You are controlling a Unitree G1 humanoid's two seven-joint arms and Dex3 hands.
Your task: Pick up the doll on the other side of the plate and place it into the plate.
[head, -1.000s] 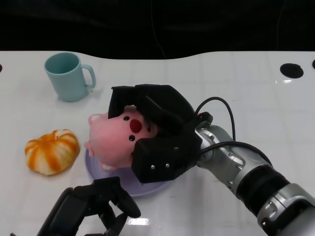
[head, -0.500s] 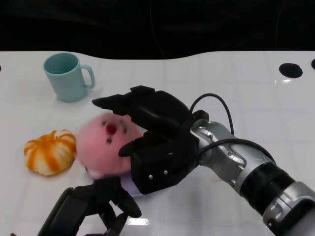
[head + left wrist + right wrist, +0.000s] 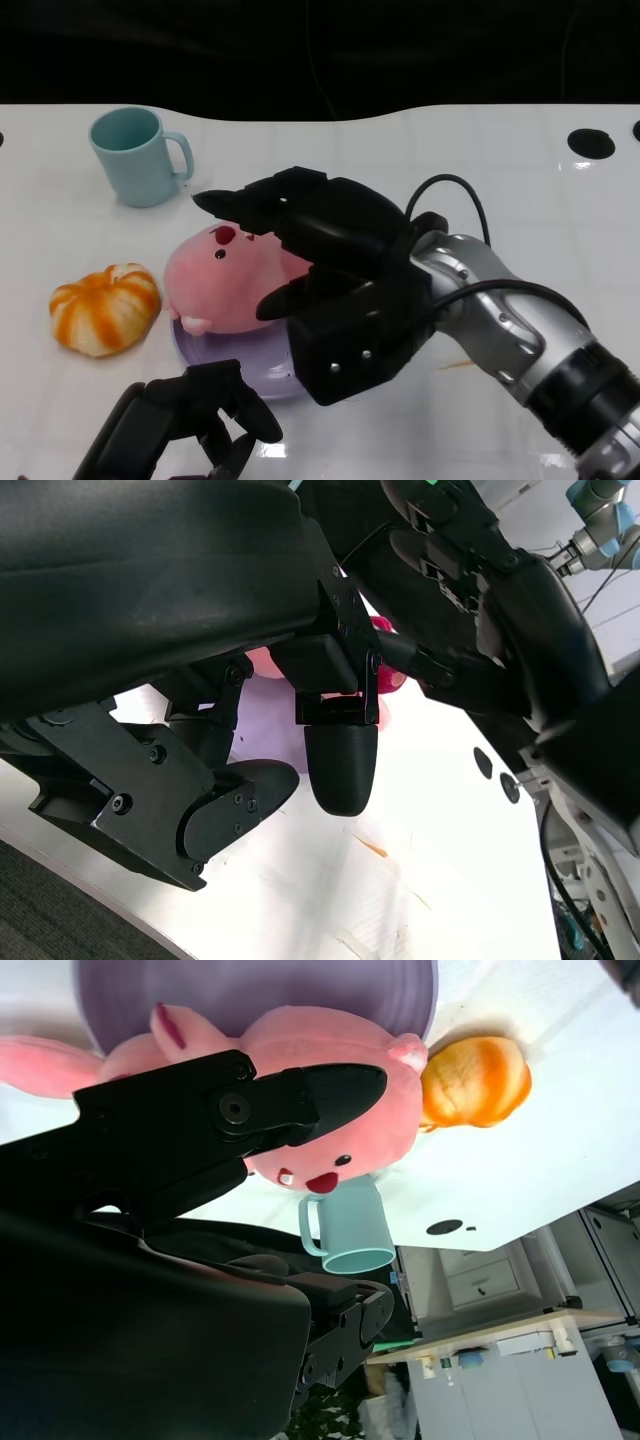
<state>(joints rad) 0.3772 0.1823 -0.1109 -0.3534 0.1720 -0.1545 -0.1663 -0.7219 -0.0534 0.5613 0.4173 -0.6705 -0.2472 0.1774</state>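
Observation:
The pink pig doll [image 3: 225, 285] lies on its side in the lavender plate [image 3: 222, 365], its face turned toward the far edge of the table. My right hand [image 3: 330, 270] hovers over its right part, with fingers spread above its back and thumb low at its front; it holds nothing. From the right wrist, the doll [image 3: 330, 1150] shows beyond the spread fingers, lying on the plate [image 3: 250, 990]. At the near edge my left hand [image 3: 185, 425] stays put, its fingers curled in on nothing, just in front of the plate.
A teal mug [image 3: 135, 155] stands at the far left. An orange pumpkin toy [image 3: 105, 308] lies left of the plate, close to the doll's head. Round black holes [image 3: 593, 143] mark the table's far right. Beyond the table's far edge all is dark.
The doll dropped from my right hand's grasp and has settled in the plate. The right hand spread its fingers and drew a little to the right. The left hand has not moved.

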